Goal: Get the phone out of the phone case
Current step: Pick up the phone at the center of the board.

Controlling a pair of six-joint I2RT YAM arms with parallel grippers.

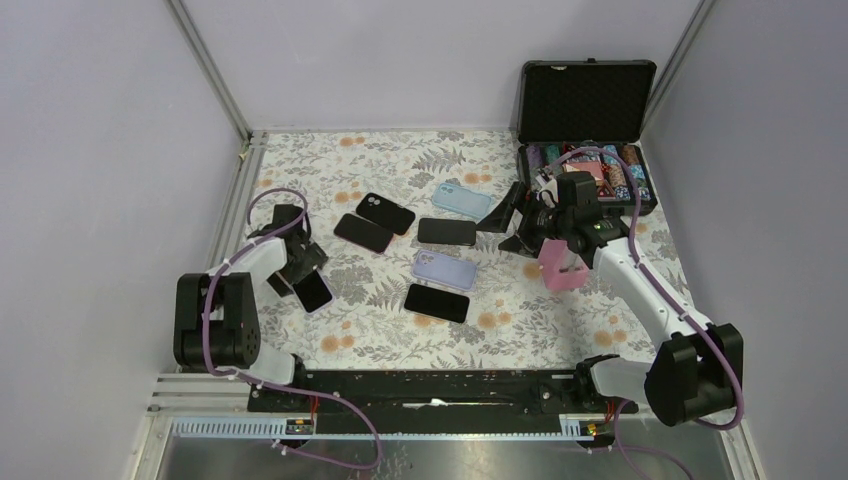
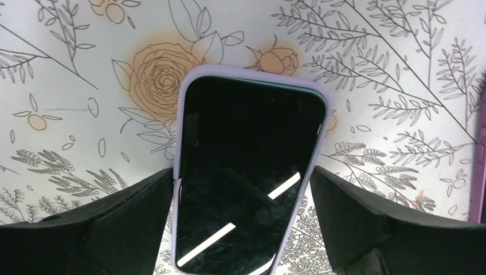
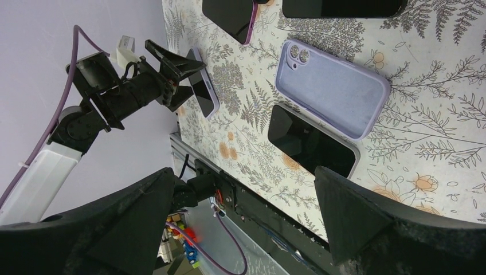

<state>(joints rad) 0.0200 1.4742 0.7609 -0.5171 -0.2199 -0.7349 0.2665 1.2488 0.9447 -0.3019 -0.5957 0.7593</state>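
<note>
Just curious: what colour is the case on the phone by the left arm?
Pale lilac case, clearest in the left wrist view.

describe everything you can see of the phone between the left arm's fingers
The phone shows a glossy black screen, facing up and dark, with fine scratches and two bright strip reflections. A soft-looking pale lilac case wraps its rounded edges. It lies flat on the floral cloth, on the left arm's side. The left tool stands open, one finger close along each long side; whether they touch the case is unclear.
</note>
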